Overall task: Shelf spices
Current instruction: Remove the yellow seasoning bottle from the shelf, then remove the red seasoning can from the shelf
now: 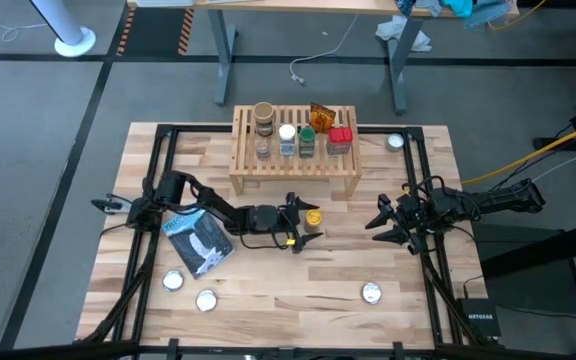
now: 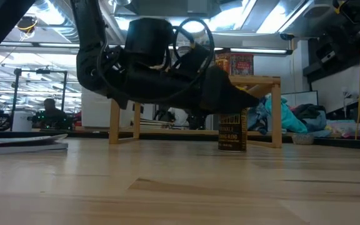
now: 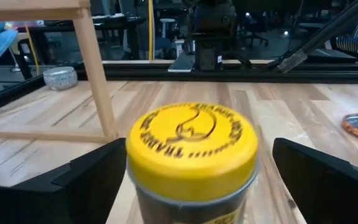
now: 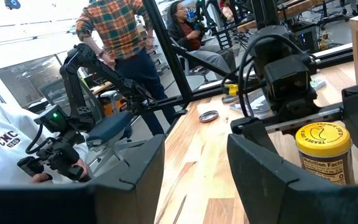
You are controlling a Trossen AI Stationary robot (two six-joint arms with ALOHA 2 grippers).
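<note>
Table (image 1: 268, 300): a big light-wood top with a dark frame along its sides.
Shelf (image 1: 293, 165): a small wooden rack with two steps, standing at the middle of the table's far edge.
Spices on the shelf: a tan-lid jar (image 1: 263, 113) and an orange packet (image 1: 320, 114) stand on the back step. A small clear jar (image 1: 263, 147), a white-lid jar (image 1: 287, 137), a green-lid jar (image 1: 307, 139) and a red tin (image 1: 340, 139) stand in a row on the front step.
Left arm: it lies low over the table, coming in from the left edge toward the middle.
Left gripper (image 1: 301, 222): its two fingers are spread wide, one on each side of the yellow-lid jar (image 3: 191, 146). They look like they are not touching it, but it is hard to be sure.
Yellow-lid jar: it stands upright on the table, just in front of the shelf, near the middle.
Right gripper (image 1: 385, 222): it waits near the right edge, fingers partly apart, holding nothing.
Blue-and-white pouch (image 1: 200, 243): flat on the table by the left arm.
Silver discs: three near the front edge, like this one (image 1: 371, 292). A small round bowl is by the far right corner.
</note>
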